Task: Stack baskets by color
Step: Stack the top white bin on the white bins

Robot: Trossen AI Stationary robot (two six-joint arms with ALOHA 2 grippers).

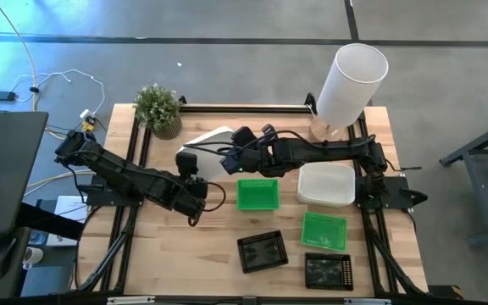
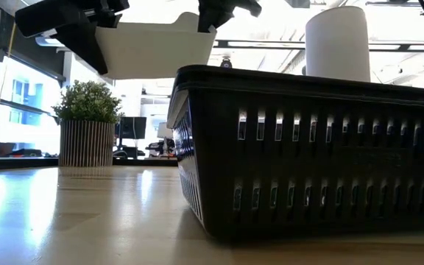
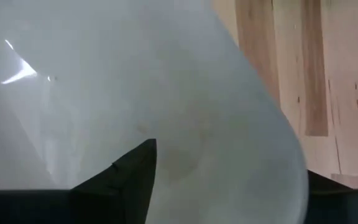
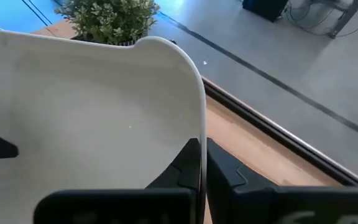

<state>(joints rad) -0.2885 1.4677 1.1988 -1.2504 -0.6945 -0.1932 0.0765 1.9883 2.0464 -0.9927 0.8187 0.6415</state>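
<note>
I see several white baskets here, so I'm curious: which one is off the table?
The white basket between the two arms, near the potted plant. The right gripper pinches its rim, holding it in the air; the other white baskets sit stacked on the table.

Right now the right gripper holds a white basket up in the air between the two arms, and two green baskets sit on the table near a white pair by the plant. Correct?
Mostly. The right gripper does pinch the raised white basket, and two green baskets lie on the table. But the high view puts the white pair beside the tall white cylinder, not the plant.

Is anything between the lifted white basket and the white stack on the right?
Nothing visible blocks it. The white basket hangs in the right gripper; the green basket sits nearer the table's front edge than the line to the white stack.
</note>
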